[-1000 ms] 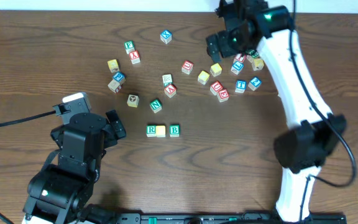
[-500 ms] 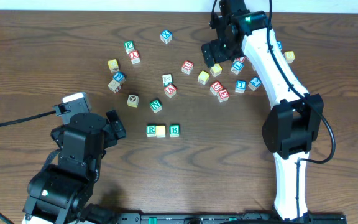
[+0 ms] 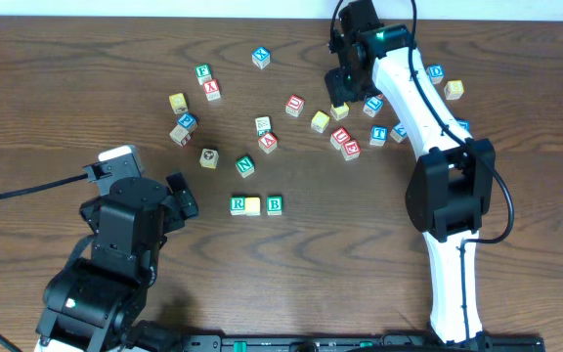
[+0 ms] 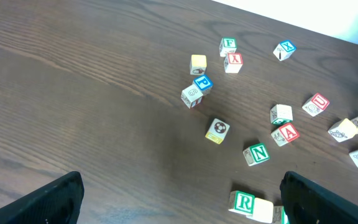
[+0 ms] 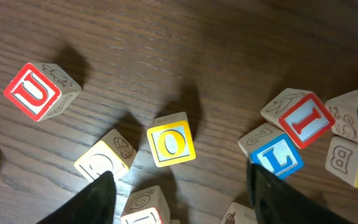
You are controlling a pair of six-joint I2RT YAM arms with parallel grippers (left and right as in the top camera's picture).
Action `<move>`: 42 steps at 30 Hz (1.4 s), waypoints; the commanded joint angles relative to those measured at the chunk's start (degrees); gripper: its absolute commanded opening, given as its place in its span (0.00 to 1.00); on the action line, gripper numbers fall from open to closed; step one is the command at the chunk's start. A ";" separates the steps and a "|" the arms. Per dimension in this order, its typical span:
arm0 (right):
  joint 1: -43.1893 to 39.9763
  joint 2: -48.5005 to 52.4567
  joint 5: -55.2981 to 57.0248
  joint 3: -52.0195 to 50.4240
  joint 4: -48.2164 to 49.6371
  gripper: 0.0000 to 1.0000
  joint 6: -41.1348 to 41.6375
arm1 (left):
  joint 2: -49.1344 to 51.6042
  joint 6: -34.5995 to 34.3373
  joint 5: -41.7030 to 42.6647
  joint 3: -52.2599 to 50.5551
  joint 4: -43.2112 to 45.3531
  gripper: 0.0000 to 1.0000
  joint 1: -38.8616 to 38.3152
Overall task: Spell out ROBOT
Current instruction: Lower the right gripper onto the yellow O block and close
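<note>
The word is taking shape in the lower middle of the overhead view. An R block (image 3: 238,204) is sitting there with a yellow block (image 3: 252,205) touching it (its top face is not showing a letter I can read, so I am only judging it to be the first O), and a B block (image 3: 275,204) is just beside that. If that reading is right, three letters are standing, and a second O and a T are left to place.

The right gripper (image 5: 179,193) is hovering over the scatter at the upper right of the overhead view. Its fingers are partly open and closing, holding nothing. A yellow O block (image 5: 171,139) is lying between them near the centre of the right wrist view, apart from both. A blue T block (image 3: 379,134) is lying just right of that cluster.

The left gripper (image 4: 179,204) is resting at the lower left of the overhead view, jaws wide and empty.

No tray, bowl or box is showing anywhere; every block is sitting directly on the wooden table (image 3: 66,88).
</note>
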 commanded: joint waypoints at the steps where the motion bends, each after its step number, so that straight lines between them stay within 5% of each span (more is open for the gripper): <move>1: 0.13 0.20 0.48 0.96 0.22 0.65 0.35 | -0.04 0.79 -0.76 1.31 -0.04 0.99 0.28; 20: 1.64 4.52 0.46 0.94 2.36 0.69 0.24 | -0.04 0.79 -0.76 1.31 -0.07 0.99 0.28; 42: 1.55 6.93 2.43 0.90 3.65 0.61 -0.85 | -0.04 0.79 -0.76 1.31 -0.04 0.99 0.28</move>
